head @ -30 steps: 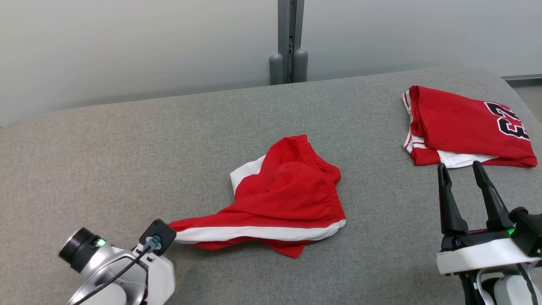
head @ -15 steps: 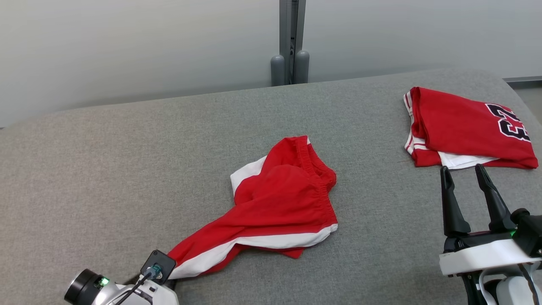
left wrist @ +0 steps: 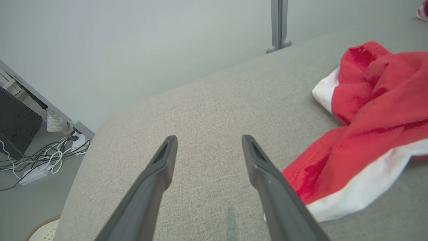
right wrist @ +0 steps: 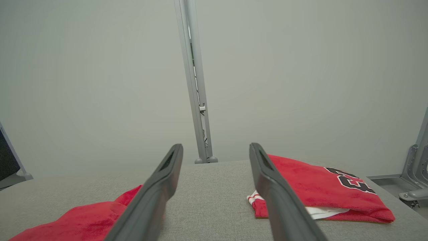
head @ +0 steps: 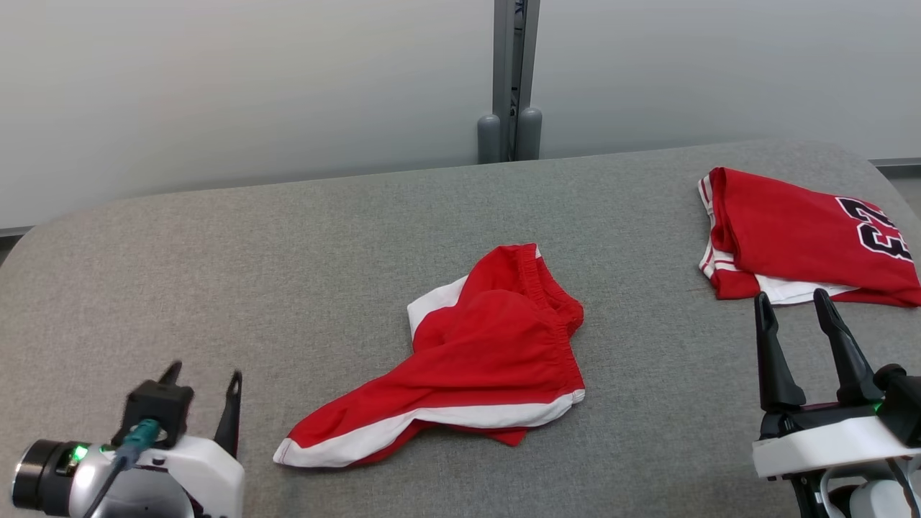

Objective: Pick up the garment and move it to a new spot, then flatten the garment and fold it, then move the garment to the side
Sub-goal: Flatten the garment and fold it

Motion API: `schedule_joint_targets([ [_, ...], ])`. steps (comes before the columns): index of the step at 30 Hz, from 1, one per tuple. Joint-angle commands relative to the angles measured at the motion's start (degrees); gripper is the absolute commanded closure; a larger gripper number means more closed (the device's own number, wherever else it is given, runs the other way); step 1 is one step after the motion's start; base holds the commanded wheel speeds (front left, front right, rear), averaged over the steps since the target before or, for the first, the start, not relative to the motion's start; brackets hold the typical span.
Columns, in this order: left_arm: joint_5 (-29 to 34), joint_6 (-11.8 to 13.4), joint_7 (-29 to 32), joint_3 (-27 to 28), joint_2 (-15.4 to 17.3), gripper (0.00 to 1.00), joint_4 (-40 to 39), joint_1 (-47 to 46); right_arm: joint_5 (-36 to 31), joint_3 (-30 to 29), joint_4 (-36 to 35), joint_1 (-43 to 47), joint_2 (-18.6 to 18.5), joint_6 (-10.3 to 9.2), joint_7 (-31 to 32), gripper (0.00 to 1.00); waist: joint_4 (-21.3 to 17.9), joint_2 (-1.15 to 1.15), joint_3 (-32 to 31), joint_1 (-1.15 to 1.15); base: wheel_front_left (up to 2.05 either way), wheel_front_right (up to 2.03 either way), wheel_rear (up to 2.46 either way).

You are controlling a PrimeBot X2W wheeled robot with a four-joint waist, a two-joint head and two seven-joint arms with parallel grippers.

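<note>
Red shorts (head: 496, 352) with white side bands lie crumpled near the middle of the grey pad (head: 288, 252). The elastic waistband points toward 2 o'clock. One leg trails out toward 8 o'clock, and its white-edged hem rests flat on the pad.

At 8 o'clock in the head view, the left gripper (head: 203, 373) sits near that hem but apart from it. Its jaws stand wide apart with nothing between them. In the left wrist view one finger crosses in front of the hem, which lies at 4 o'clock.

At 4 o'clock in the head view, the right gripper (head: 791, 297) points toward 12 o'clock. Its jaws are also spread and empty, and its fingertips are just short of a folded jersey (head: 799, 237).

The jersey is red with white trim and a black number. It lies at 2 o'clock by the pad's right edge, well apart from the shorts.

A grey post (head: 511, 72) rises at 12 o'clock behind the pad, against a pale wall (head: 216, 86).
</note>
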Motion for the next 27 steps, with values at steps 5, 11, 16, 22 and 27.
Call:
schedule_joint_targets([
  [5, -2.7, 2.8, -9.2, 4.3, -3.8, 0.0, -3.3, 3.0, 0.5, 0.2, -0.5, 0.8, -0.1, 0.01, 0.0, 0.0, -0.2, 0.0, -0.2, 0.0, 0.0, 0.0, 0.0],
  [11, -6.5, 1.5, -21.1, 7.6, -9.6, 0.0, -1.9, 6.1, 0.9, 1.6, -0.7, 2.2, 0.5, 0.01, 0.0, 0.0, -0.4, 0.0, -0.3, 0.0, 0.0, 0.0, 0.0],
  [16, -7.6, -2.3, -23.6, 8.2, -13.0, 0.0, 0.7, 6.0, 1.1, 4.6, 1.3, 2.7, 0.2, 0.01, 0.0, 0.0, 0.3, 0.0, 0.2, 0.0, 0.0, 0.0, 0.0],
  [22, -6.3, -5.0, -23.9, 9.3, -15.0, 0.0, 2.8, 4.9, 1.2, 6.1, 2.5, 1.1, -0.6, 0.01, 0.0, 0.0, 1.4, 0.0, 0.5, 0.0, 0.0, 0.0, 0.0],
  [27, -6.1, -6.4, -24.0, 10.0, -15.7, 0.0, 4.7, 5.0, 1.6, 5.9, 3.0, 0.7, -1.4, 0.01, 0.0, 0.0, 2.4, 0.0, 0.3, 0.0, 0.0, 0.0, 0.0],
])
